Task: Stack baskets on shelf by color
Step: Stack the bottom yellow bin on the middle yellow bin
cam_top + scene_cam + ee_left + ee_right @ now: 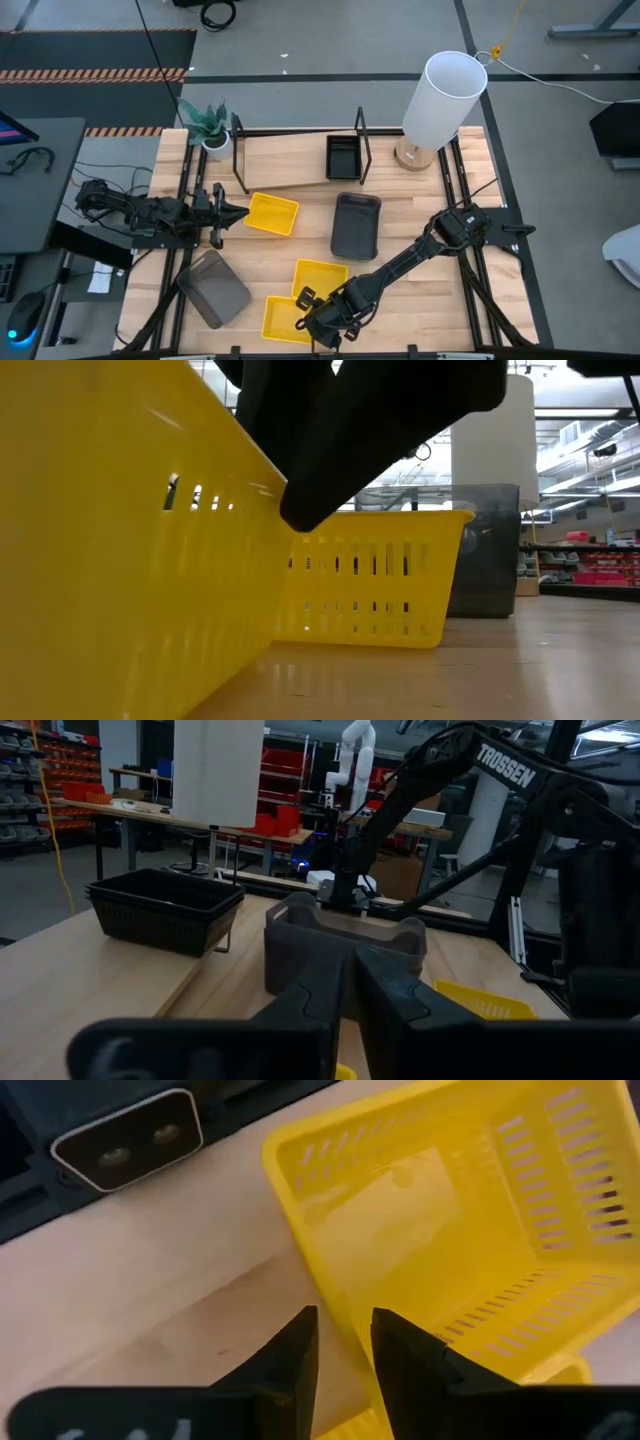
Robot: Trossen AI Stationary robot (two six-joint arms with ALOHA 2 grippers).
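Note:
Three yellow baskets lie on the table: one at mid-left (273, 214), one at mid-front (320, 275), and one at the near edge (283, 318). My left gripper (243, 210) is well above the mid-left basket, fingers shut. My right gripper (312, 320) is closing on the near basket (450, 1210). Two grey baskets rest on the table, one at centre (355, 225) and one at front left (213, 288). Black baskets (343, 157) sit on the shelf (290, 160). My left gripper comes level from the table's left high above the mid-left basket. A bit of yellow (345, 1072) shows in the slit between the fingers, but the fingers themselves do not touch the basket. My right gripper has the near basket's side wall (345, 1315) between its fingers, close to a corner, one finger inside and one outside. The fingers slant down from above, and a fingertip (300, 515) sits at the rim. The basket's bottom stays on the table.
A white cylinder lamp (445, 95) stands at the far right and a potted plant (207, 125) at the far left. The low camera (125, 1140) sits at the near edge beside the near basket. Bare wood shows on the table's right side (440, 300).

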